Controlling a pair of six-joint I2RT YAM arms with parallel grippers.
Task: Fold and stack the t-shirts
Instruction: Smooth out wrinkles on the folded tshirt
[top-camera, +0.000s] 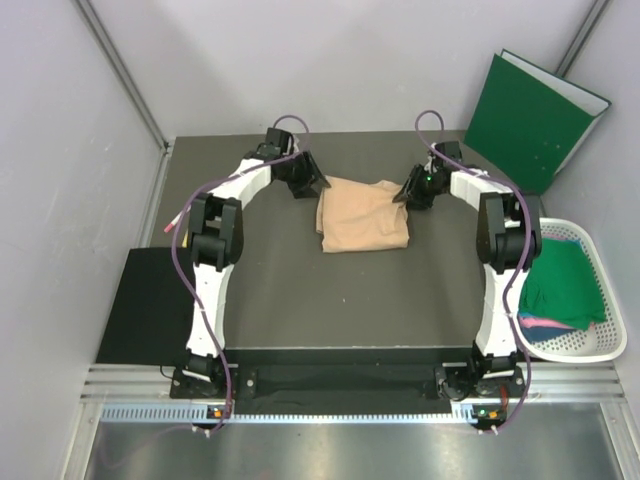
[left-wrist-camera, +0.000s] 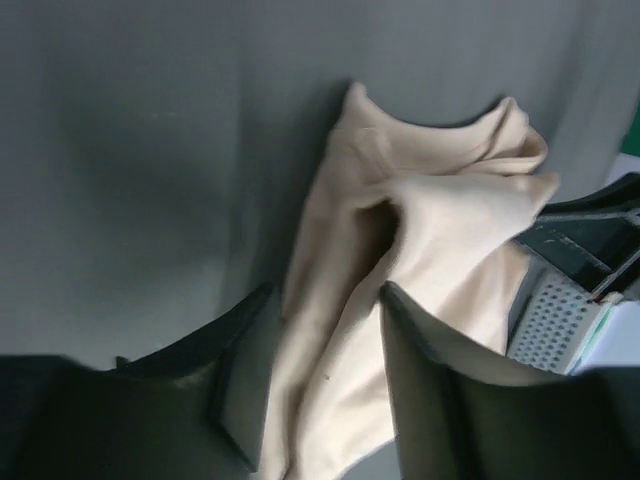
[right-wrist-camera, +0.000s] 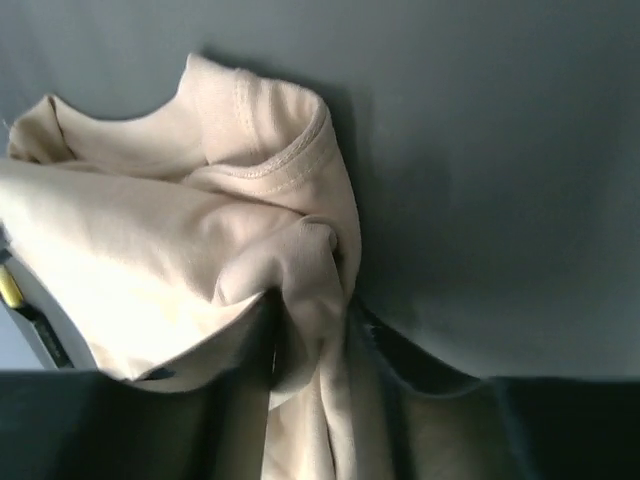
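A pale peach t-shirt (top-camera: 365, 215) lies bunched in a rough rectangle at the far middle of the dark table. My left gripper (top-camera: 318, 185) is at its far left corner and my right gripper (top-camera: 405, 190) at its far right corner. In the left wrist view the left gripper (left-wrist-camera: 328, 300) is open, with a loose fold of the t-shirt (left-wrist-camera: 440, 220) lying between its wide-apart fingers. The right gripper (right-wrist-camera: 312, 305) stands narrower but open, a bunched fold of the t-shirt (right-wrist-camera: 150, 250) sitting in its gap. More t-shirts, dark green (top-camera: 565, 280) over pink and blue (top-camera: 545, 322), lie in the basket.
A white laundry basket (top-camera: 600, 260) stands at the table's right edge. A stiff green folder (top-camera: 535, 120) leans against the back right wall. A black mat (top-camera: 145, 305) lies on the table's near left corner. The right arm's wrist (left-wrist-camera: 570, 290) shows in the left wrist view.
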